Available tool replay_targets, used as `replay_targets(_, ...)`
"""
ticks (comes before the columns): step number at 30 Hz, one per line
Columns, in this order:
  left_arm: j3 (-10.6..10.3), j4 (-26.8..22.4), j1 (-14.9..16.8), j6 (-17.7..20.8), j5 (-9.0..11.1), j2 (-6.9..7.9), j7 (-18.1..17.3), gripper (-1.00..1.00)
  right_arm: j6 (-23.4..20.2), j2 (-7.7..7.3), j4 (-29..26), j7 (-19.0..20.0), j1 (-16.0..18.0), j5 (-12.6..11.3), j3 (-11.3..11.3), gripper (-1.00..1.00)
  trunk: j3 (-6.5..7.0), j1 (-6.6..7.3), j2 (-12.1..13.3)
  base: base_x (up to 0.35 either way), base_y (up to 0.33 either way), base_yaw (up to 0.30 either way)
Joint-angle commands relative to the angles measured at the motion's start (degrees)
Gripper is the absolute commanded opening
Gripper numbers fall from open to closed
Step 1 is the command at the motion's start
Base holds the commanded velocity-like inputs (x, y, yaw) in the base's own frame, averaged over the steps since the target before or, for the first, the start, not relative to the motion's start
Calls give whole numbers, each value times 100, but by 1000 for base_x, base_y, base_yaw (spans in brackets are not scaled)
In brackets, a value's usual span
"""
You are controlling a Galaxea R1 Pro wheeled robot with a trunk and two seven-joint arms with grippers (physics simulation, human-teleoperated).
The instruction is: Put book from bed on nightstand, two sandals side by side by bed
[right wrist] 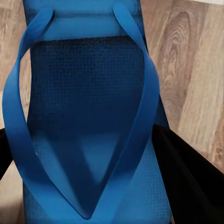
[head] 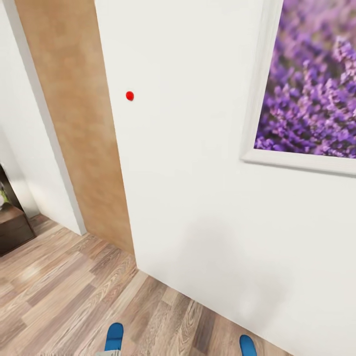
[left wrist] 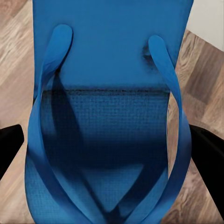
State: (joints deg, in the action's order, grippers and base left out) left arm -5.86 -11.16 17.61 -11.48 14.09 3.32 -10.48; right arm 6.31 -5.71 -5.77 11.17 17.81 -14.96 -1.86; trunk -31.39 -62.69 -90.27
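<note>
A white wall (head: 198,173) faces the robot, above a wood-plank floor (head: 59,287). Left of the wall stands a tan door panel (head: 74,123), and a dark cabinet (head: 12,227) sits further left. On the wall hangs a lavender picture (head: 311,79). Below the wall, two blue tips show: the left sandal (left wrist: 109,126) pinched in the left gripper (left wrist: 109,154), and the right sandal (right wrist: 88,130) pinched in the right gripper (right wrist: 88,158).
</note>
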Motion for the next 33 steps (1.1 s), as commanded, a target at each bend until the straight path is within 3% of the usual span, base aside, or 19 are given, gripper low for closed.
replay_targets(1, -47, 9, 6, -21, 59, 3, -8, -100, 15, -1, 6, 31, 3, -43, -16, -100, -6, 1, -3, 41, 0, 266)
replay_targets(33, -47, 9, 6, -21, 59, 7, -7, -100, 12, -1, 24, 25, 3, -43, -16, -100, -6, 1, -3, 287, 0, 266)
